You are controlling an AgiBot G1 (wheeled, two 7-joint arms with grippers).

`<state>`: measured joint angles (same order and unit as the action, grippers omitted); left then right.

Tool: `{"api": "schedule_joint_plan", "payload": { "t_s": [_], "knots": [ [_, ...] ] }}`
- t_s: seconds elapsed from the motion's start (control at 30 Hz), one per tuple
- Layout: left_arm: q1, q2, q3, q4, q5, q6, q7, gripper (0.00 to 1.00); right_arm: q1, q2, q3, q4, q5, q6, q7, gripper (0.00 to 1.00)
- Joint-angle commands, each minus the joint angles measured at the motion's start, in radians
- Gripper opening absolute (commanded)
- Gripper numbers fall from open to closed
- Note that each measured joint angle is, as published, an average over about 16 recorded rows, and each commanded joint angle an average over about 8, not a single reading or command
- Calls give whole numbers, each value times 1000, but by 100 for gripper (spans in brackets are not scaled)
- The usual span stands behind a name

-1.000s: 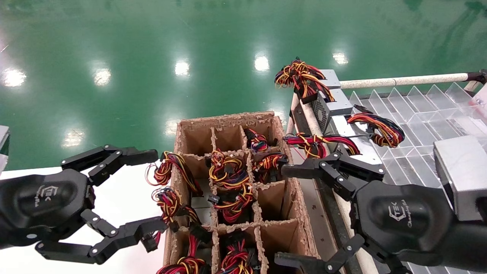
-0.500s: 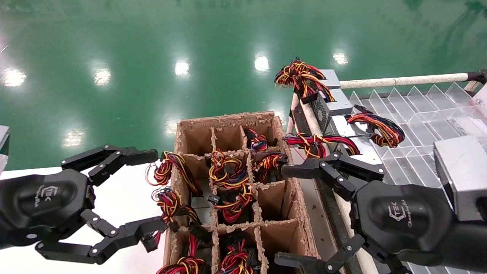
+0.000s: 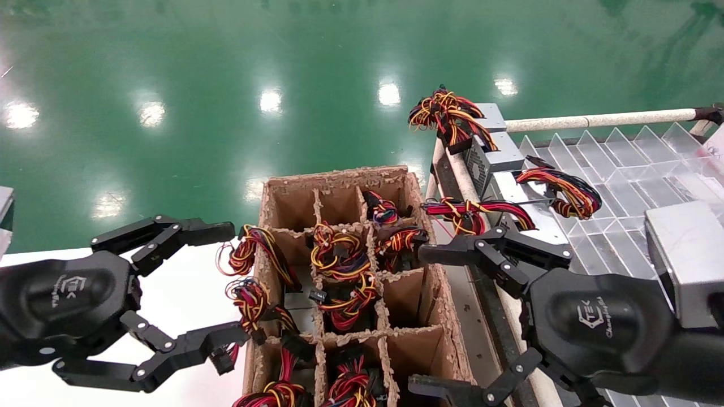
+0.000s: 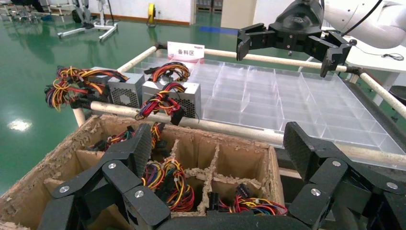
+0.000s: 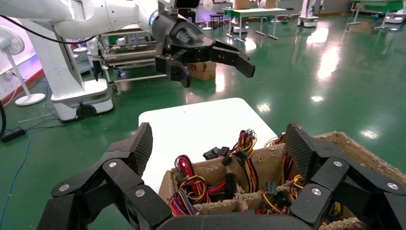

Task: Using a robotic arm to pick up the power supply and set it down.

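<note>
Several power supplies stand in the compartments of a brown cardboard divider box (image 3: 418, 305); mostly their red, yellow and black wire bundles (image 3: 339, 257) show. Three more power supplies (image 3: 500, 154) lie on the near rim of a clear tray, and the left wrist view shows their silver vented cases (image 4: 125, 92). My right gripper (image 3: 421, 319), on the arm with the grey metal block (image 3: 687, 260), hangs open over the box's right side. In its own view it (image 5: 218, 143) spans the box with nothing between its fingers. My left gripper (image 3: 229, 282) is open beside the box's left wall, holding nothing.
A clear plastic divider tray (image 3: 622, 169) with a white rail (image 3: 599, 120) stands to the right of the box. A white table (image 3: 186, 294) lies under my left gripper. Wire loops (image 3: 249, 254) hang over the box's left wall. Green floor lies beyond.
</note>
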<state>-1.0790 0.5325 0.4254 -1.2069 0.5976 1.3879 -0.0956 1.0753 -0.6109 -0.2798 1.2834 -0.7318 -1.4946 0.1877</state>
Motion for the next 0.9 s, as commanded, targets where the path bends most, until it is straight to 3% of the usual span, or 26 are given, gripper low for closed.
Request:
{"api": "schedule_joint_plan", "payload": {
  "t_s": [0.03, 0.9],
  "knots": [
    [0, 0, 0, 0, 0, 0, 0, 100, 0, 0, 0, 0, 0, 0, 0, 100],
    [0, 0, 0, 0, 0, 0, 0, 100, 0, 0, 0, 0, 0, 0, 0, 100]
  ]
}}
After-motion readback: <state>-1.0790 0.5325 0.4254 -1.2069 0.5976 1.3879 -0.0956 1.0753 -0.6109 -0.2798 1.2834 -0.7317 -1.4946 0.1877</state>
